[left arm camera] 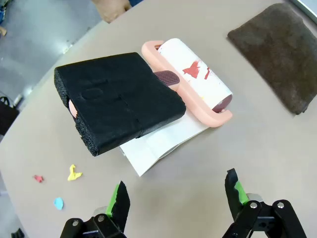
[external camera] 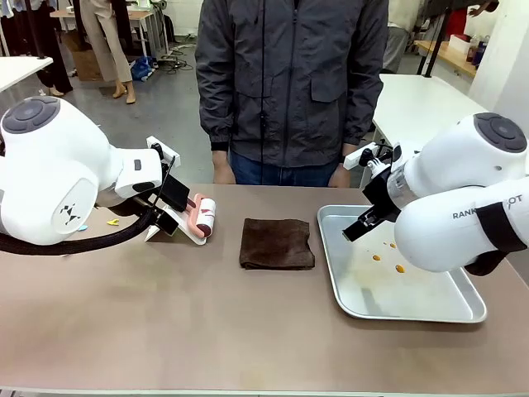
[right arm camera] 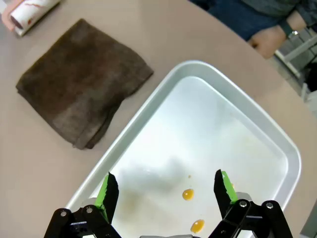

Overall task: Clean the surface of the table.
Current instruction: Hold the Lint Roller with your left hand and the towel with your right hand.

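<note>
The brownish-beige table [external camera: 207, 322] spans the front view. Small coloured paper scraps lie near its left edge: a yellow one [left arm camera: 74, 172], a red one [left arm camera: 38, 178] and a blue one [left arm camera: 58, 203]. My left gripper [left arm camera: 177, 198] hovers open over bare table, just short of a black foam block [left arm camera: 124, 101]. The block is wrapped around the handle of a pink lint roller [left arm camera: 193, 82]. My right gripper [right arm camera: 166, 193] hangs open above a silver tray [right arm camera: 247, 124], which holds orange drops [right arm camera: 187, 194]. Nothing is between either pair of fingers.
A folded dark brown cloth [external camera: 277, 244] lies at the table's middle, between the lint roller [external camera: 202, 219] and the tray [external camera: 463, 310]. White sheets [left arm camera: 163, 144] lie under the roller. A person stands at the far edge with a hand [right arm camera: 270, 39] near the table.
</note>
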You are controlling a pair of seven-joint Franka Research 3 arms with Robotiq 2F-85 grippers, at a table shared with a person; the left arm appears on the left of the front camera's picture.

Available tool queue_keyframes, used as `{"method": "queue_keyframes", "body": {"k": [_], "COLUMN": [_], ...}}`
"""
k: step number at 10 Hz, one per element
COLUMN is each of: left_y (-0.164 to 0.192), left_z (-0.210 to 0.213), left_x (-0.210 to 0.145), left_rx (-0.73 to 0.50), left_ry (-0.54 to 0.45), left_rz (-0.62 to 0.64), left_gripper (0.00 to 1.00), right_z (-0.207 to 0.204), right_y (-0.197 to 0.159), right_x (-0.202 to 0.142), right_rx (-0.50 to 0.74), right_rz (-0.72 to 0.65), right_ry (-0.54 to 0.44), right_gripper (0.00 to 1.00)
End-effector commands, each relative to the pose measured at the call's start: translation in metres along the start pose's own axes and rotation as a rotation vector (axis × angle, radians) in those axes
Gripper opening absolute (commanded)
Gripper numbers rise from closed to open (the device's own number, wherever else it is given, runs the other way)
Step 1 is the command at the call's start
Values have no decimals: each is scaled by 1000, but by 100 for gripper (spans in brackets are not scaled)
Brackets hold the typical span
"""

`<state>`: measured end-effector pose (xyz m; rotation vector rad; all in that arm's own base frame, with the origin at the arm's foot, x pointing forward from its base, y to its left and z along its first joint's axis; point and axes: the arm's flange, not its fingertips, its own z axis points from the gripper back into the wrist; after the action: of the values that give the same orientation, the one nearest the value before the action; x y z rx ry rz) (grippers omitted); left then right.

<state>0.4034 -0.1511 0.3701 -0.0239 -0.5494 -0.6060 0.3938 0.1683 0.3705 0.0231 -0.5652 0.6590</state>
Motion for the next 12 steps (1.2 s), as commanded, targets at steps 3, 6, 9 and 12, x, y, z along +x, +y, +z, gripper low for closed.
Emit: {"method": "queue_keyframes", "body": {"k": [3, 6, 9, 12], "left_y": [0, 0, 0, 0], "left_z": [0, 0, 0, 0], "left_x": [0, 0, 0, 0], "left_rx": [0, 0, 0, 0], "left_ry": [0, 0, 0, 0], "left_rz": [-1, -1, -1, -1], "left_gripper": [100, 100, 100, 100], "right_z": [0, 0, 0, 0], "right_y": [0, 0, 0, 0], "right_x": [0, 0, 0, 0], "right_rx": [0, 0, 0, 0], "right_rz": [-1, -1, -1, -1], "right_ry": [0, 0, 0, 0], "right_gripper": [100, 100, 100, 100]}}
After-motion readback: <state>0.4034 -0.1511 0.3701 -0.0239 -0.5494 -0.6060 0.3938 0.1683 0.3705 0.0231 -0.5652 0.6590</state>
